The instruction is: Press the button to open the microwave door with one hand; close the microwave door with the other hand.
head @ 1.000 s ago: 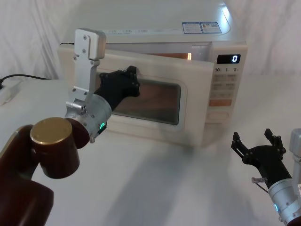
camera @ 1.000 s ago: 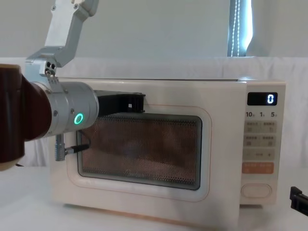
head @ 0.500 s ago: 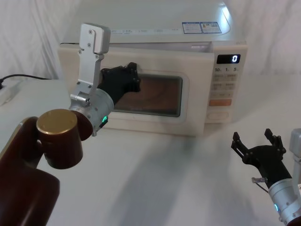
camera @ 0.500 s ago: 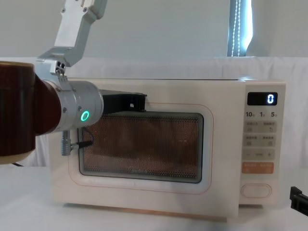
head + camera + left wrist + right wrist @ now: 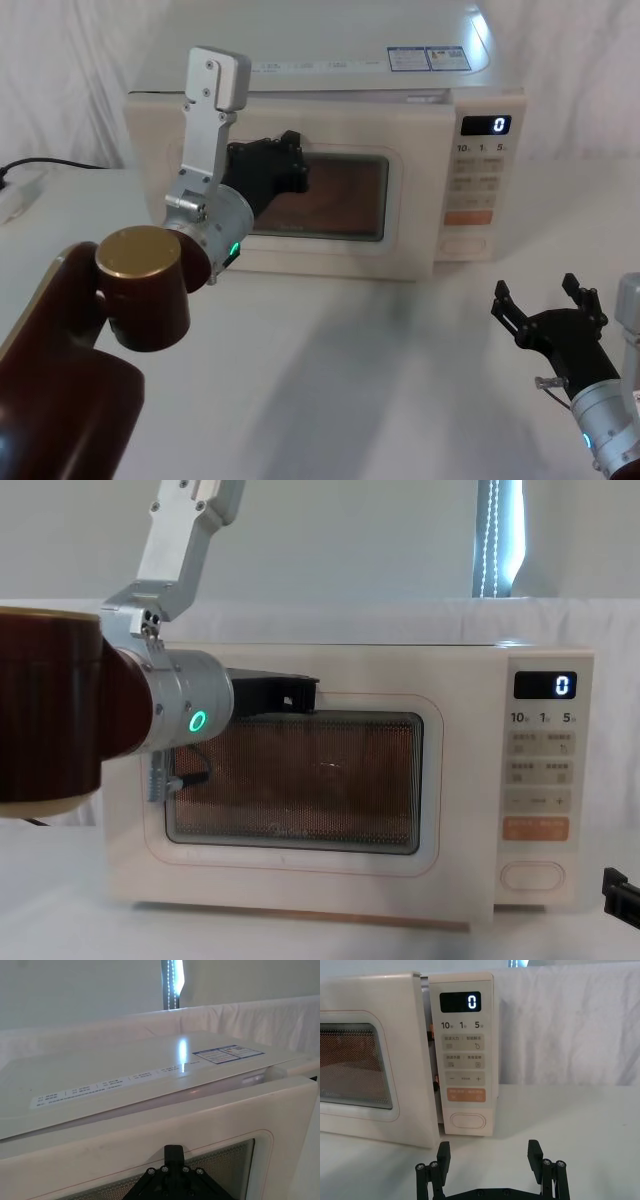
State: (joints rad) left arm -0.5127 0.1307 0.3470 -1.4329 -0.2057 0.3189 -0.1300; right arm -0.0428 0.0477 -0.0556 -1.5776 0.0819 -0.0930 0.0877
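Note:
The cream microwave door [image 5: 410, 200] with its dark window stands almost flush with the oven. In the right wrist view a narrow gap still shows between the door [image 5: 405, 1035] and the control panel. My left gripper [image 5: 283, 165] is shut and presses against the door's upper middle, above the window [image 5: 300, 780]; in its own view the tip [image 5: 173, 1151] rests on the door [image 5: 225, 1120]. The oval button [image 5: 463, 243] sits at the panel's bottom [image 5: 468, 1121]. My right gripper [image 5: 545, 300] rests open, low at the right, a little in front of the button [image 5: 532, 876].
A white power strip [image 5: 15, 195] and black cable lie at the far left of the table. The panel's display [image 5: 485, 125] reads 0, with an orange key [image 5: 465, 1094] above the button. White cloth hangs behind the microwave.
My left gripper has pushed forward and the door has swung from clearly ajar to almost closed. The right gripper has not moved.

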